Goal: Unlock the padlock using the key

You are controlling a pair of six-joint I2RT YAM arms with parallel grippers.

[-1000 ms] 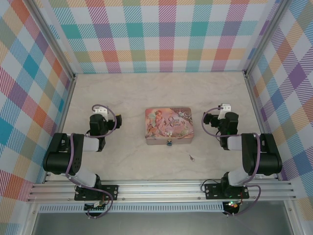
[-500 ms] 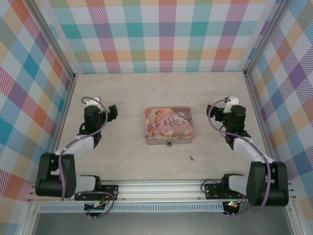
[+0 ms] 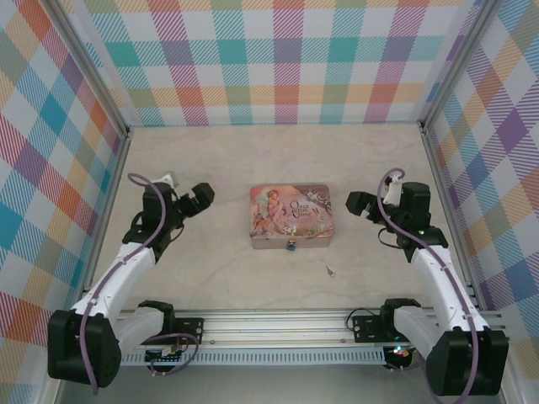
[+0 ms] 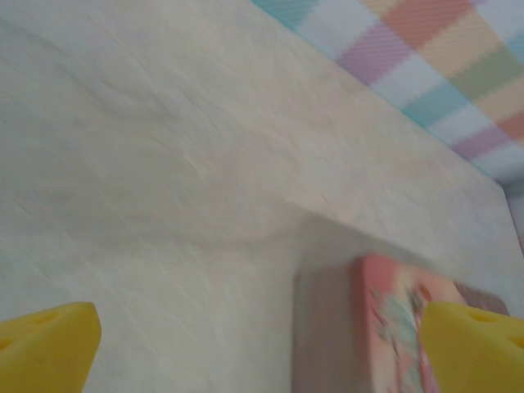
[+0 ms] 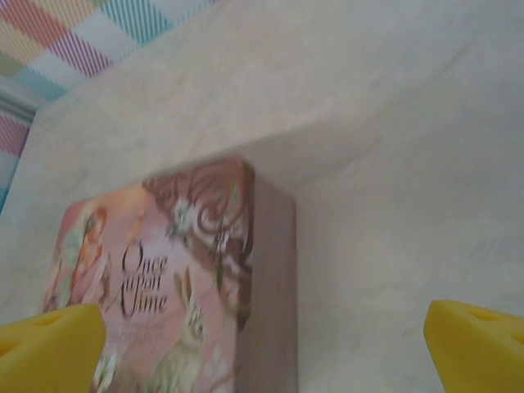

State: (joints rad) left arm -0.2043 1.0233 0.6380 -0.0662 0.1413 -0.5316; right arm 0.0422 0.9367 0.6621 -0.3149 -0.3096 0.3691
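The padlock (image 3: 290, 246) sits against the near front wall of the pink tin (image 3: 291, 215), roughly midway between the two sets of fingers and a little closer to the arm bases than either. In the top view it is only a small blue spot touching the tin, and its shackle is too small to make out.

The left gripper (image 3: 200, 198) has its fingers spread wide with nothing between them. In its wrist view the yellow pads (image 4: 45, 348) sit in the two bottom corners with bare marbled table (image 3: 227, 160) between them. The blurred left end of the tin lies ahead of the fingers, over toward the right-hand pad.

The right gripper (image 3: 358, 204) is also spread wide and holds nothing. Its yellow pads (image 5: 49, 348) likewise sit in the bottom corners of its wrist view. The tin lies ahead of these fingers from the left-hand pad toward the middle, and its lid reads "Once upon A time" in dark script over a rabbit and a small figure.

The key (image 3: 330, 271) lies flat on the table, nearer the bases than the right fingers and inward of them. It is just off the tin's near right corner and apart from both tin and padlock. Pastel plaid walls (image 3: 278, 59) stand beyond both grippers.
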